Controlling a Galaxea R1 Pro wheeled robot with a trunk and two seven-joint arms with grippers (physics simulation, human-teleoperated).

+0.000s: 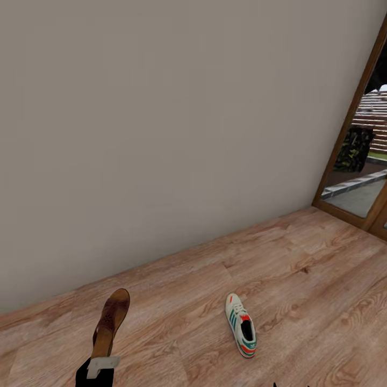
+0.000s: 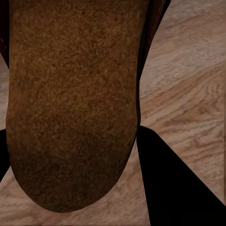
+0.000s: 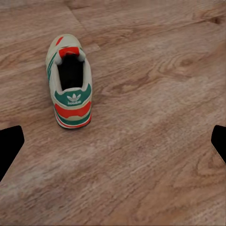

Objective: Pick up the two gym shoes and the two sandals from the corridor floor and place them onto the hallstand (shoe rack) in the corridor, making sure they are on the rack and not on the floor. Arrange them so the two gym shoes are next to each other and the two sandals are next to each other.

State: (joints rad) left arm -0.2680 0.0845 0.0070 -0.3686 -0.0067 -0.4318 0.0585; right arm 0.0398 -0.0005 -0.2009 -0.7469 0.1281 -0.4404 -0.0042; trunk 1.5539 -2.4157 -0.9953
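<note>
Sandal: we see one brown sandal (image 1: 110,322) at the lower left of the head view, lifted above the floor with its toe pointing away from us toward the wall; in the left wrist view its grainy brown sole (image 2: 70,103) sits right in front of the camera.
Left gripper: our left gripper (image 1: 102,364) is clamped on the sandal's heel end, with a pale finger (image 1: 103,363) across it in the head view and dark fingers (image 2: 179,183) flanking the sole in the left wrist view.
Gym shoe: we see one white sneaker with green stripes (image 1: 241,324) lying upright on the planks to the right of the sandal and well apart from it, toe toward the wall and heel toward us; the right wrist view looks at it from behind, showing the green and red heel patch (image 3: 70,89).
Right gripper: our right gripper (image 3: 113,141) hangs over the floor with its dark fingertips (image 3: 9,146) spread wide at the picture's two edges, grasping nothing; the sneaker lies ahead of it, untouched.
Corridor floor: we see light brown wood-grain planks (image 1: 301,269) running up to the wall.
Wall: plain grey surface (image 1: 161,134) taking up most of the head view.
Door: wood-framed glass (image 1: 357,156) at the far right, with paved ground and greenery behind it.
</note>
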